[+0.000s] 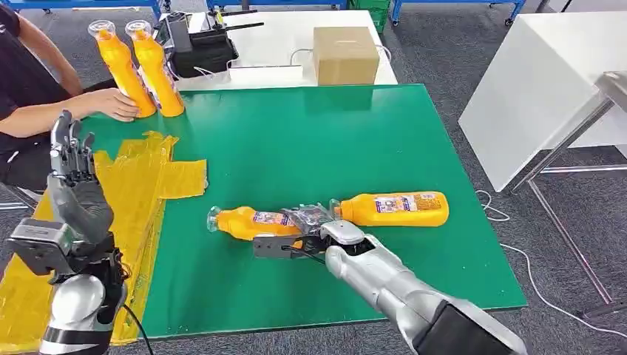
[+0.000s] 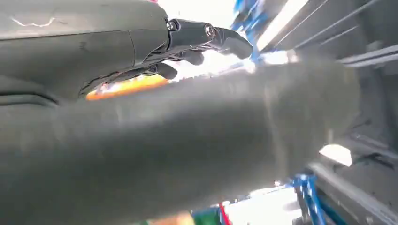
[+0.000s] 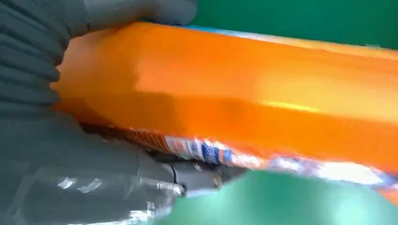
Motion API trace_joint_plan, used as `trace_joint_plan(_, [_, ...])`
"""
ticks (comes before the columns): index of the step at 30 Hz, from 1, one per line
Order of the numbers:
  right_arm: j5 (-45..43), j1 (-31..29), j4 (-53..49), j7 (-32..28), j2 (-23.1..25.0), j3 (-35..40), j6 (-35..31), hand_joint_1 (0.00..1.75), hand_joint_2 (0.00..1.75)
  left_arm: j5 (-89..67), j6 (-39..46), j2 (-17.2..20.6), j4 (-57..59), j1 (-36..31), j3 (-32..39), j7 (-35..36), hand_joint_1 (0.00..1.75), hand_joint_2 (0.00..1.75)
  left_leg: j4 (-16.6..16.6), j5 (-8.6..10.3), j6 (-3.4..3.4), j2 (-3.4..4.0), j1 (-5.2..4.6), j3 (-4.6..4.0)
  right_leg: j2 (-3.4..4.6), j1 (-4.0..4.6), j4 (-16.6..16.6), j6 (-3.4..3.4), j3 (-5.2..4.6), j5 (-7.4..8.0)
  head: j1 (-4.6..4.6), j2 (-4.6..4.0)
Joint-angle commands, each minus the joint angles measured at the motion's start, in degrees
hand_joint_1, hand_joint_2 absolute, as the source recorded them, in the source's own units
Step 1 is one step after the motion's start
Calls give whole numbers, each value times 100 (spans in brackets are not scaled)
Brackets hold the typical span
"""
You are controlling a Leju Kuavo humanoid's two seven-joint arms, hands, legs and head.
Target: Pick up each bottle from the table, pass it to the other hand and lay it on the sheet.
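An orange bottle (image 1: 248,222) lies on its side on the green table (image 1: 318,140), cap toward the yellow sheet (image 1: 140,185). My right hand (image 1: 309,231) grips its wide end; the right wrist view shows the hand (image 3: 56,154) wrapped around the orange body (image 3: 263,93). A second orange bottle (image 1: 399,209) lies just beyond, to the right. Two more orange bottles (image 1: 126,70) (image 1: 159,70) stand upright at the back left. My left hand (image 1: 70,159) is raised over the sheet's left side, fingers apart and empty; it looks blurred in the left wrist view (image 2: 117,42).
A person sits at the table's far left, one hand (image 1: 114,103) touching the upright bottles. A cardboard box (image 1: 345,54) and black equipment (image 1: 200,48) sit on the white table behind. Another white table (image 1: 532,81) stands to the right.
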Motion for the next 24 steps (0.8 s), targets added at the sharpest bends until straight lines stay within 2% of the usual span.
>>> trace_joint_plan(1, [-2286, 1594, -3862, -1138, -929, -1967, -376, 175, 175, 2096, -1458, 6, 469, 968, 213, 570, 0, 175, -19, 0, -1, -9, -12, 9, -3, -13, -10, 2, 8, -5, 2, 0])
trace_joint_plan(3, [-2531, 1812, -4564, -1101, -1035, -1999, -379, 175, 175, 2101, -1473, 4, 358, 1110, 180, 535, 0, 175, -11, -6, -2, -2, -8, 2, 2, -9, -4, 0, 1, -7, -4, 0])
trace_joint_plan(7, [-2536, 1817, -4582, -1030, -1038, -1933, -390, 175, 175, 2084, -1432, 0, 289, 1067, 158, 566, 0, 175, -1, 2, -3, -21, -5, -46, -18, -4, -2, -1, -45, -4, -2, 0])
trace_joint_plan(10, [-2604, 1927, -4806, -1352, -1048, -1888, -553, 175, 175, 2039, -1395, -20, 211, 1111, 98, 570, 0, 175, -2, -7, -5, -27, -12, 0, -20, -11, 6, -1, -42, -17, 0, 0])
trace_joint_plan(14, [-2501, 2034, -5125, -1362, -1064, -1668, -617, 175, 175, 1991, -1421, -24, 154, 1150, -105, 585, 0, 175, 0, -3, -5, -21, -9, -10, -16, -8, 6, -1, -52, -10, 0, 0])
trace_joint_plan(17, [-2431, 1769, -4858, -1223, -1036, -1328, -489, 175, 175, 1933, -1543, 20, 168, 1123, -425, 633, 0, 175, 1, -3, -6, -17, -9, -7, -11, -8, 8, -2, -52, -9, 2, 0])
trace_joint_plan(20, [-2403, 1326, -4379, -919, -947, -766, -67, 175, 175, 1928, -1605, 28, 234, 1008, -729, 652, 0, 175, -1, -6, -8, -8, -14, 7, 0, -13, 15, -2, -44, -12, 0, 0])
trace_joint_plan(21, [-2356, 1132, -4163, -841, -889, -503, 54, 175, 175, 1967, -1659, 34, 275, 942, -823, 682, 0, 175, 2, 0, -6, -4, -8, -13, 1, -6, 11, -1, -60, -2, 0, 0])
trace_joint_plan(24, [-2352, 1094, -4115, -827, -840, -453, 60, 175, 175, 1967, -1658, 24, 285, 925, -844, 680, 0, 175, 1, 2, -7, -5, -5, -15, 0, -4, 9, -2, -60, 0, 2, 0])
